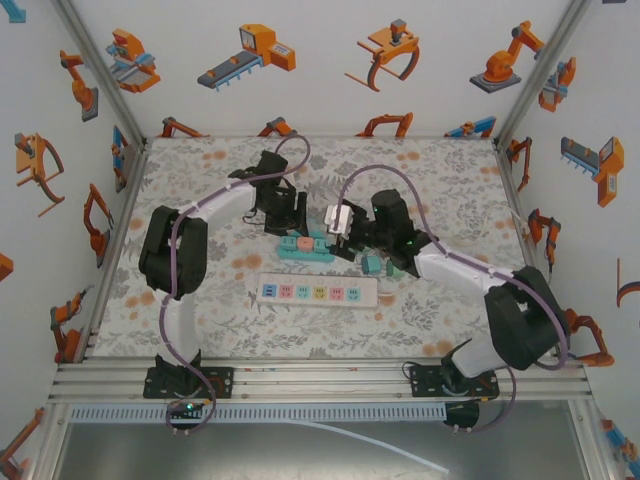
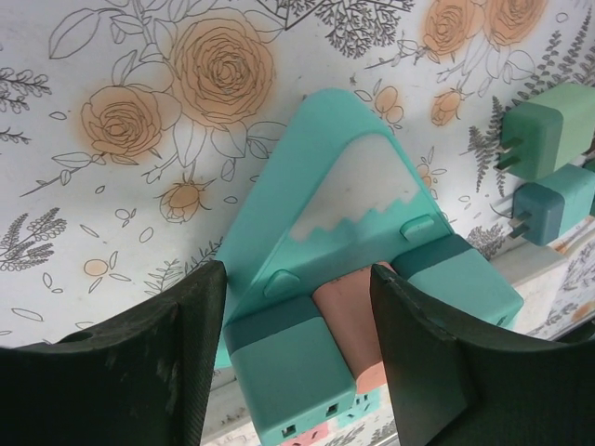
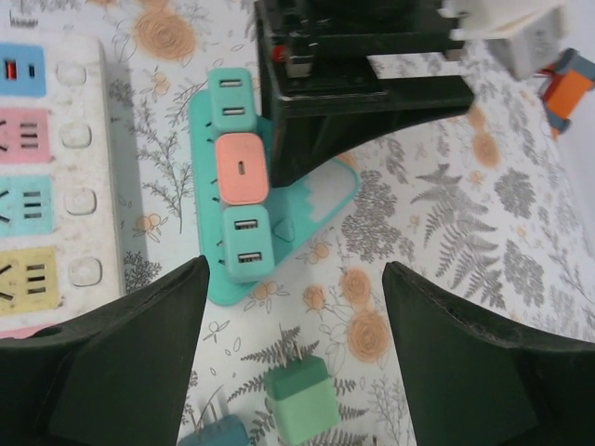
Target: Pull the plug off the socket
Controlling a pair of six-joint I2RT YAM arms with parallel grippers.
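The teal socket strip [image 1: 322, 257] [image 2: 344, 177] [image 3: 327, 203] lies flat with three plugs in it. They are a teal plug [image 3: 231, 96], a salmon plug [image 3: 242, 169] [image 2: 361, 321] and a second teal plug [image 3: 246, 243]. My left gripper [image 1: 281, 216] [image 2: 297, 358] hangs open over one end of the strip. Its fingers [image 2: 130, 372] straddle a teal plug [image 2: 288, 372] and the salmon plug beside it. My right gripper [image 1: 356, 240] [image 3: 296, 358] is open near the strip, holding nothing.
A white power strip [image 1: 316, 291] [image 3: 37, 186] with coloured outlets lies nearer the arm bases. Two loose plugs, green [image 3: 302, 401] [image 2: 535, 139] and blue [image 3: 216, 435] [image 2: 558, 206], lie below my right gripper.
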